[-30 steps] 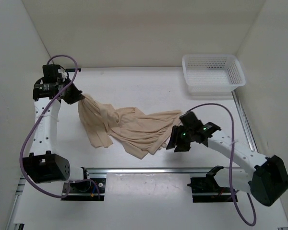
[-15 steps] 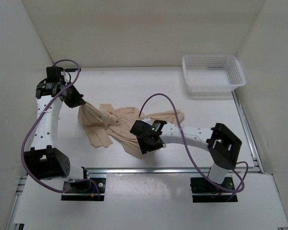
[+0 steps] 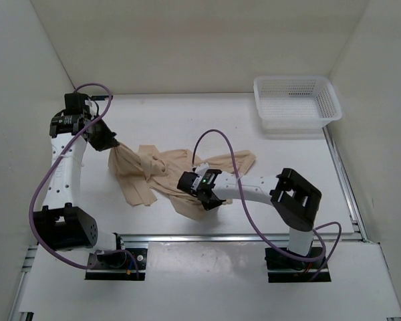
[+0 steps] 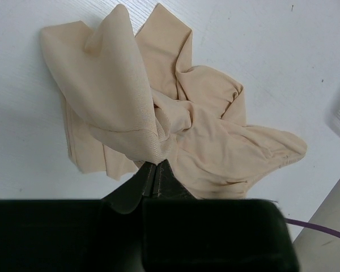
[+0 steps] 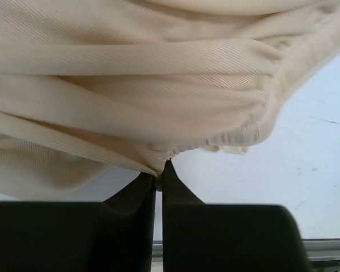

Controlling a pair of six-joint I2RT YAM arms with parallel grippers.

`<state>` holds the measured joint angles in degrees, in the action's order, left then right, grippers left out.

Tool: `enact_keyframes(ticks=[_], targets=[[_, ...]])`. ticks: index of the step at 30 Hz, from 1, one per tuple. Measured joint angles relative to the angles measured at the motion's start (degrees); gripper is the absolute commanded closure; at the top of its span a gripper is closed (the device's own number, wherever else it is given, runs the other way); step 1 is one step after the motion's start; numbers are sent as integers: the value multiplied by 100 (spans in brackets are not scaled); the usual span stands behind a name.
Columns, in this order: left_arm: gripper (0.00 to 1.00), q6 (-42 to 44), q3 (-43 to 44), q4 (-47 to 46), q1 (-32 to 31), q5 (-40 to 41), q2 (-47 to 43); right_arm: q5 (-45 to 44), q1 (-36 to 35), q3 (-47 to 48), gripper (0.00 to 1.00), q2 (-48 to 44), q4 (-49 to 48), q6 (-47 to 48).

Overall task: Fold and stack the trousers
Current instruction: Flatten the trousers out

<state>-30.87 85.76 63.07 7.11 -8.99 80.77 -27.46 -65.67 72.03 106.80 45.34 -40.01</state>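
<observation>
The thin, soft, light beige trousers (image 3: 162, 168) lie crumpled and wrinkly on the white counter (image 3: 220, 127), a little towards 9 o'clock of its middle, bunched into ridged folds with a gathered hem (the fine ribbed weave shows in the right wrist view). A white plastic mesh basket (image 3: 297, 120), rectangular, stands at the counter's 2 o'clock corner, well apart from the cloth. The left hand (image 4: 154, 167) is clenched on a pinch of fabric at the heap's 10 o'clock end. The right hand (image 5: 160, 167) is clenched on the gathered edge at 5 o'clock.
</observation>
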Motion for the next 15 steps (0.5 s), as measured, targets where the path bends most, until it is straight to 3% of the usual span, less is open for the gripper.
enact_keyframes(ticks=[3, 8, 15], targets=[[90, 28, 48, 72, 0, 15, 0, -203, 7, 24, 100, -411, 223, -7], [90, 48, 586, 310, 0, 46, 35, -577, 151, 461, 100, -1845, 780, 9], [90, -4, 1460, 409, 118, 328, -22, -1228, 822, 953, 100, -3630, 1910, -31]])
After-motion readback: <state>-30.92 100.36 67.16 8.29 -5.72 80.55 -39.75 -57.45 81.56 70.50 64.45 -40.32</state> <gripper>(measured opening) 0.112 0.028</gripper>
